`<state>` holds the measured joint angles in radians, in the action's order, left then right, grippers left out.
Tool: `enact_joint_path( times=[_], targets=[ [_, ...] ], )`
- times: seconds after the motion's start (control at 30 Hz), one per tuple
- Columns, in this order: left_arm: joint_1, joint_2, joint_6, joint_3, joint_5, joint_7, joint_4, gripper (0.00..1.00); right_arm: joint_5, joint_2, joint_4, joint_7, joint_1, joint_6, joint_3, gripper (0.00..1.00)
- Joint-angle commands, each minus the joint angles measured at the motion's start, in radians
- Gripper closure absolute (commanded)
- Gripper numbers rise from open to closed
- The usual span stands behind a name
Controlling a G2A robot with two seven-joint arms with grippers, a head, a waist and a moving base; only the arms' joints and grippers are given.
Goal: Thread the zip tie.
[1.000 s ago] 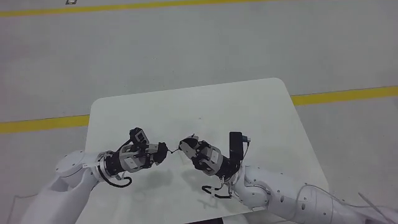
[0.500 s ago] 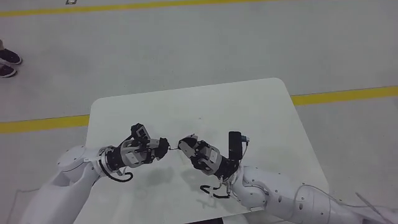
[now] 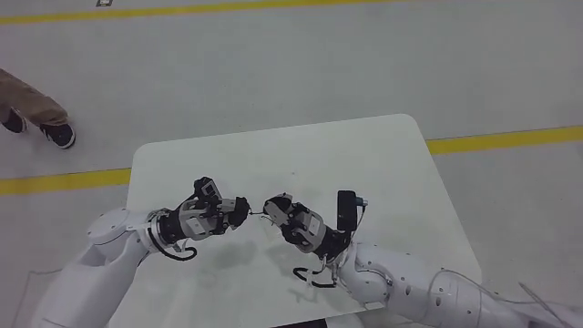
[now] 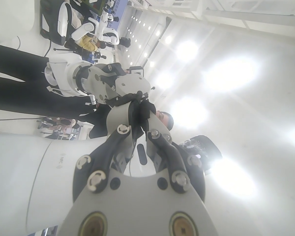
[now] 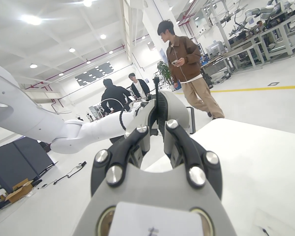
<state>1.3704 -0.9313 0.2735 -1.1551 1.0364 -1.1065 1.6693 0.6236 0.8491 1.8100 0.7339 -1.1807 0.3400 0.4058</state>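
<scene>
Black zip tie (image 5: 157,92) held over white tabletop (image 3: 364,164), stretched between both grippers | left gripper (image 3: 235,210) clamped on one end, at 9 o'clock of right gripper (image 3: 271,208) | right gripper pinched tight on other end

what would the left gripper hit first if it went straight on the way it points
The left gripper would likely meet the right gripper, facing it closely across the zip tie they both hold.
</scene>
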Motion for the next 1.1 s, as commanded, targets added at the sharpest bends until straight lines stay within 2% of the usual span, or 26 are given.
enact_joint_path(
  times=[0.0,0.2,0.37,0.83,1.07],
  targets=[
    [-0.002,0.0,0.004,0.002,-0.006,0.0,0.0,1.0,0.0,-0.001,0.001,0.002,-0.004,0.0,0.006,1.0],
    [-0.011,0.001,0.022,0.009,-0.019,-0.008,-0.002,1.0,-0.006,0.001,0.003,-0.009,-0.013,0.0,0.019,1.0],
    [-0.035,0.002,0.059,0.005,-0.015,0.005,0.012,1.0,-0.014,0.004,0.002,-0.029,-0.017,0.0,0.024,1.0],
    [-0.037,0.003,0.061,0.006,-0.022,0.006,0.014,1.0,-0.025,0.009,0.002,-0.048,-0.02,-0.001,0.029,1.0],
    [-0.037,0.003,0.061,0.006,-0.022,0.006,0.014,1.0,-0.029,0.022,0.013,-0.049,-0.058,0.0,0.08,1.0]
  ],
)
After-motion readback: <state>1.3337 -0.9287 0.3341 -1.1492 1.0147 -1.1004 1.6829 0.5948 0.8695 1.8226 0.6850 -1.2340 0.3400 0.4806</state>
